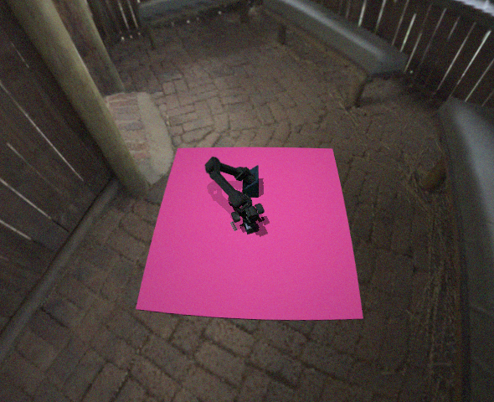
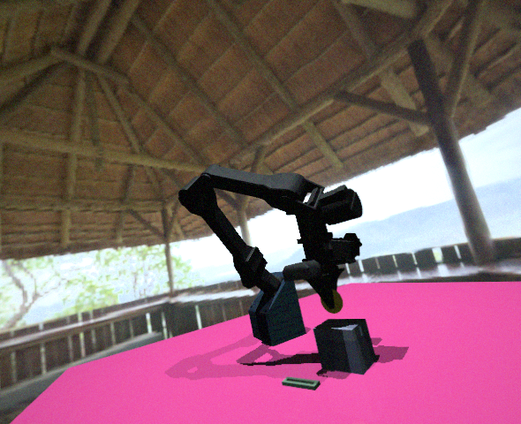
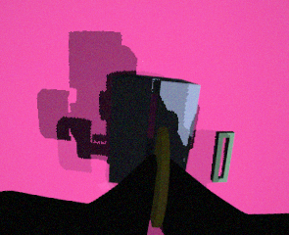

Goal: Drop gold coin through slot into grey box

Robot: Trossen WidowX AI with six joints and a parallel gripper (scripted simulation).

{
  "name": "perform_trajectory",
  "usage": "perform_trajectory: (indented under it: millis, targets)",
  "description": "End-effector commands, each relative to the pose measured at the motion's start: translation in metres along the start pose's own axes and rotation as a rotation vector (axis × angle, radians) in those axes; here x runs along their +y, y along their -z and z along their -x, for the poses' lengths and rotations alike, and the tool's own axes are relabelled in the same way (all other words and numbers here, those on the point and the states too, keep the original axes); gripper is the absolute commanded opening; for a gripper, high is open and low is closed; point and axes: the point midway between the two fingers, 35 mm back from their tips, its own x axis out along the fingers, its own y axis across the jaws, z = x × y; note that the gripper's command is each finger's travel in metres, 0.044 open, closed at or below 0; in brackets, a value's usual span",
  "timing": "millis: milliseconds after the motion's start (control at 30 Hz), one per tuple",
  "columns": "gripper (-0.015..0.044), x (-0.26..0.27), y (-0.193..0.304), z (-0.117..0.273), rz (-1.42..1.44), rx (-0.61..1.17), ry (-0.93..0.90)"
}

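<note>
My gripper point(image 2: 330, 299) point(image 3: 157, 163) is shut on the gold coin point(image 2: 336, 302) point(image 3: 160, 172), held on edge between the fingers. It hangs just above the grey box point(image 2: 345, 345) point(image 3: 144, 124). In the wrist view the coin's edge lines up with the narrow slot point(image 3: 156, 101) in the box lid. The dark-green holder point(image 2: 301, 383) point(image 3: 222, 156) lies empty on the pink mat point(image 2: 434, 346) point(image 3: 236, 26), close to the box. In the top view the arm point(image 1: 232, 190) covers the box and the coin is too small to make out.
The arm's dark blue base point(image 2: 275, 312) point(image 1: 252, 180) stands on the mat just behind the box. Around the mat point(image 1: 247, 276) is brick floor, with a wooden post point(image 1: 72, 86) and fences beyond.
</note>
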Motion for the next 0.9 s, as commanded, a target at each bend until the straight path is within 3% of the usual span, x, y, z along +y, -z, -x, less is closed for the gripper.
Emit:
perform_trajectory:
  millis: [0, 867]
  targets:
    - [0.0, -0.0009, 0.0002, 0.0003, 0.001, -0.001, 0.0]
    - [0.0, 0.0031, -0.0008, -0.002, -0.003, -0.005, 0.001]
